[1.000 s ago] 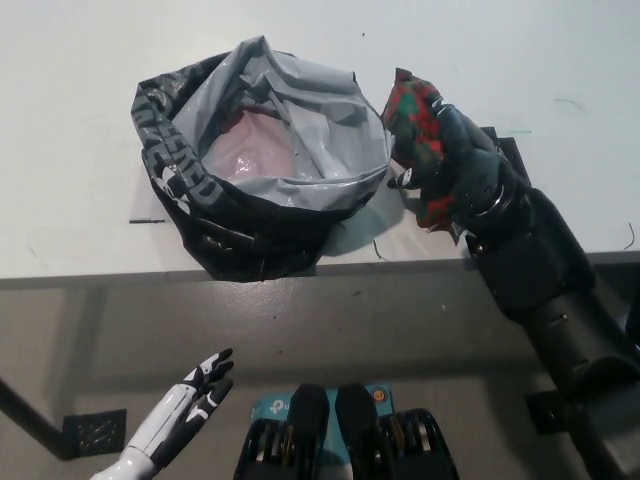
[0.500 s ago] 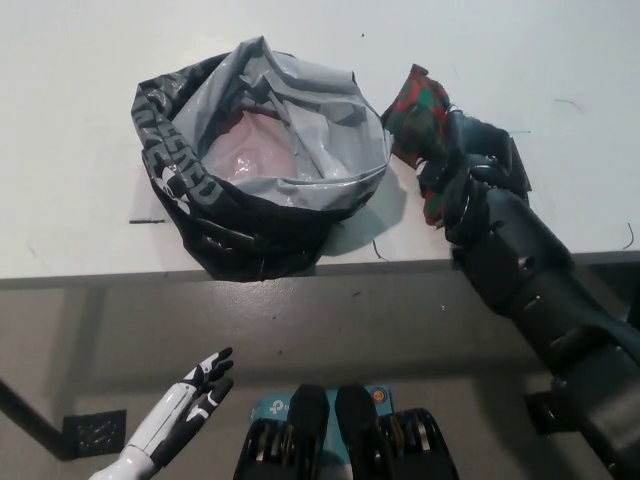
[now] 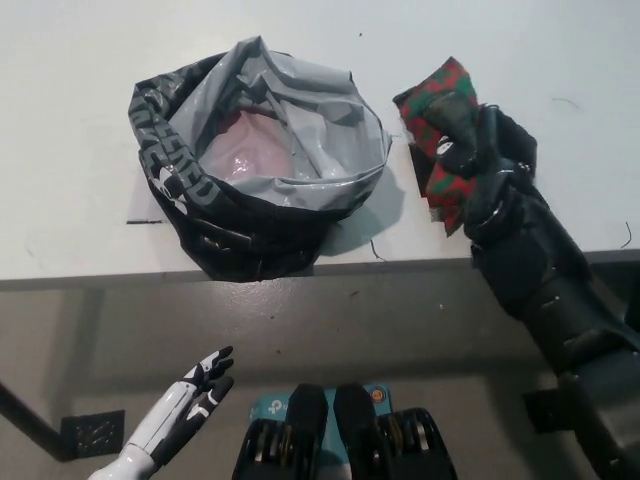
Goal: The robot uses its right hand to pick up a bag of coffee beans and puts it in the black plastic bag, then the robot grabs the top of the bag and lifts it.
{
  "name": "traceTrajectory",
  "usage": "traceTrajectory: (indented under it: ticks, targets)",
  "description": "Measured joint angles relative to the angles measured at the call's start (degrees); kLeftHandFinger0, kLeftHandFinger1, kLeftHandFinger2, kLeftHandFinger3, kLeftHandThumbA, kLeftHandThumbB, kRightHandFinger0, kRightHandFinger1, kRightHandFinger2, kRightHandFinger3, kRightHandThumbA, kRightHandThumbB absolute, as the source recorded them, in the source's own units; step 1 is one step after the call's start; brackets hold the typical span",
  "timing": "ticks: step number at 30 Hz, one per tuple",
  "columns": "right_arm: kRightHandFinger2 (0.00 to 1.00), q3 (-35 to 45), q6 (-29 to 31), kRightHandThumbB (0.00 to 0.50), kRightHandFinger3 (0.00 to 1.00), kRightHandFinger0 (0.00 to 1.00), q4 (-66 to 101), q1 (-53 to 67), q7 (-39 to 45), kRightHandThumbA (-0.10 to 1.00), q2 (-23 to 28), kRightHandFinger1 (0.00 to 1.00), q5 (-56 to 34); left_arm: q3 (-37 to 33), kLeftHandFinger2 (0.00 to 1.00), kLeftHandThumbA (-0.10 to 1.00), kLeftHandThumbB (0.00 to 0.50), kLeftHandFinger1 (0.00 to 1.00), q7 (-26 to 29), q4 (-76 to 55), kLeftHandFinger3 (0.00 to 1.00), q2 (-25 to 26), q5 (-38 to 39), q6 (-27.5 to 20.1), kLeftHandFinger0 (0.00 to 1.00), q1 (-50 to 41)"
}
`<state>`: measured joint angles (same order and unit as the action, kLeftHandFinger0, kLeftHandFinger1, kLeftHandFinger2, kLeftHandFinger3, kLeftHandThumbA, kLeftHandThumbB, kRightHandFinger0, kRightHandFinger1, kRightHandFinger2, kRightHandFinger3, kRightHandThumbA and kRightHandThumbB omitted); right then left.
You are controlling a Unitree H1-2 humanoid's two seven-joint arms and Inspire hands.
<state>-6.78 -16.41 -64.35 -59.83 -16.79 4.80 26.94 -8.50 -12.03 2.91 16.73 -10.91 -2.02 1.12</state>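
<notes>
Sitting left of centre in the upper half of the frame, the black plastic bag (image 3: 255, 165) rests on the white table (image 3: 80, 90) with its mouth spread wide. Its top edge is rolled outward, so the grey inner lining shows all round the opening, and white lettering runs down the black outer wall on the left side. Inside, at the bottom, a pale pinkish patch is visible; whether that is an item or the lining catching light cannot be told. The bag's lower edge reaches close to the table's front edge.

To the right of the bag, in the upper right of the frame, lies the bag of coffee beans (image 3: 437, 120). It is a crumpled packet patterned in red and green, tilted so that its upper end points up and to the left. It is beside the black plastic bag, not in it, with a strip of bare table between them. The black right hand (image 3: 485, 165) covers the packet's right side with fingers curled over it in a grasp, its arm running down to the lower right corner.

The white left hand (image 3: 200, 390) rests low at the lower left, below the table edge, fingers spread and holding nothing.
</notes>
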Motion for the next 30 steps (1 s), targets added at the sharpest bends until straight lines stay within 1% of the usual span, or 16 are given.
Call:
traceTrajectory:
  ticks: [2,3,4,5,6,7,8,10,11,12,15,18,21,24,25,30]
  targets:
    - [0.53,3.7,0.5,0.163,0.69,0.00,0.1,0.2,0.4,-0.10,0.0,0.30,-2.2,0.0,1.00,1.00,0.152,1.00,0.0,0.0,1.00,0.0,0.0,0.0,1.00,0.0]
    - [0.58,4.4,0.6,0.163,0.66,0.00,0.1,0.2,0.5,-0.10,0.0,0.30,-2.6,0.0,1.00,1.00,0.147,1.00,0.0,0.0,1.00,0.0,0.0,0.0,1.00,0.0]
    - [0.62,7.0,0.8,0.166,0.72,0.00,0.1,0.3,0.9,-0.10,0.0,0.29,-4.1,0.0,1.00,1.00,0.136,1.00,0.0,0.0,1.00,0.0,0.0,0.0,1.00,0.0]
    - [0.62,8.3,0.8,0.166,0.72,0.00,0.1,0.3,1.1,-0.10,0.0,0.29,-4.8,0.0,1.00,1.00,0.136,1.00,0.0,0.0,1.00,0.0,0.0,0.0,1.00,0.0]
    - [0.58,10.5,0.8,0.167,0.70,0.00,0.1,0.3,1.5,-0.10,0.0,0.17,-6.3,0.0,1.00,1.00,0.133,1.00,0.0,0.0,1.00,0.0,0.0,0.1,1.00,0.0]
    - [0.58,12.7,0.8,0.167,0.70,0.00,0.1,0.3,2.1,-0.10,0.0,0.17,-7.6,0.0,1.00,1.00,0.133,1.00,0.0,0.0,1.00,0.0,0.0,0.1,1.00,0.0]
    - [0.56,15.1,0.8,0.151,0.69,0.00,0.1,0.3,2.5,-0.10,0.0,0.08,-8.9,0.0,1.00,1.00,0.130,1.00,0.0,0.0,1.00,0.0,0.0,0.1,1.00,0.0]
    - [0.59,18.7,0.8,0.134,0.78,0.00,0.1,0.3,3.4,-0.10,0.0,0.05,-11.4,0.0,1.00,1.00,0.123,1.00,0.0,0.0,1.00,0.0,0.0,0.1,1.00,0.0]
    - [0.64,19.9,0.8,0.143,0.96,0.00,0.1,0.4,3.7,-0.10,0.0,0.09,-12.2,0.0,1.00,1.00,0.129,1.00,0.0,0.0,1.00,0.0,0.0,0.1,1.00,0.0]
    - [0.66,22.1,0.7,0.133,1.00,0.00,0.1,0.4,4.2,-0.10,0.0,0.11,-13.6,0.0,1.00,1.00,0.133,1.00,0.0,0.0,1.00,0.0,0.0,0.1,1.00,0.0]
    - [0.70,26.3,0.4,0.131,1.00,0.00,0.4,0.3,5.0,-0.10,0.1,0.22,-16.2,0.0,1.00,1.00,0.137,1.00,0.0,0.0,1.00,0.0,0.0,0.1,1.00,0.0]
    - [0.72,30.9,-0.1,0.121,1.00,0.00,0.8,0.3,5.9,-0.10,0.2,0.25,-19.3,0.0,1.00,1.00,0.140,1.00,0.0,0.1,1.00,0.0,0.0,0.1,1.00,-0.1]
    - [0.76,35.7,-0.7,0.086,1.00,0.00,1.7,0.3,6.8,-0.10,0.3,0.28,-22.9,0.0,1.00,1.00,0.147,1.00,0.0,0.2,1.00,0.0,0.0,0.2,1.00,-0.1]
    - [0.78,39.1,-1.5,0.108,1.00,0.00,3.3,0.3,7.6,-0.10,0.2,0.32,-26.1,0.0,1.00,1.00,0.145,1.00,0.0,0.4,1.00,0.0,0.0,0.2,1.00,-0.1]
    - [0.77,39.8,-1.7,0.146,1.00,0.00,3.7,0.3,7.7,-0.10,0.1,0.31,-26.7,0.0,1.00,1.00,0.139,1.00,0.0,0.5,1.00,0.0,0.0,0.2,1.00,-0.1]
    - [0.75,42.7,-3.8,0.137,1.00,0.00,6.4,0.8,8.6,-0.10,-0.9,0.31,-31.9,0.0,1.00,1.00,0.121,1.00,0.0,0.8,1.00,0.0,0.0,0.2,1.00,-0.1]
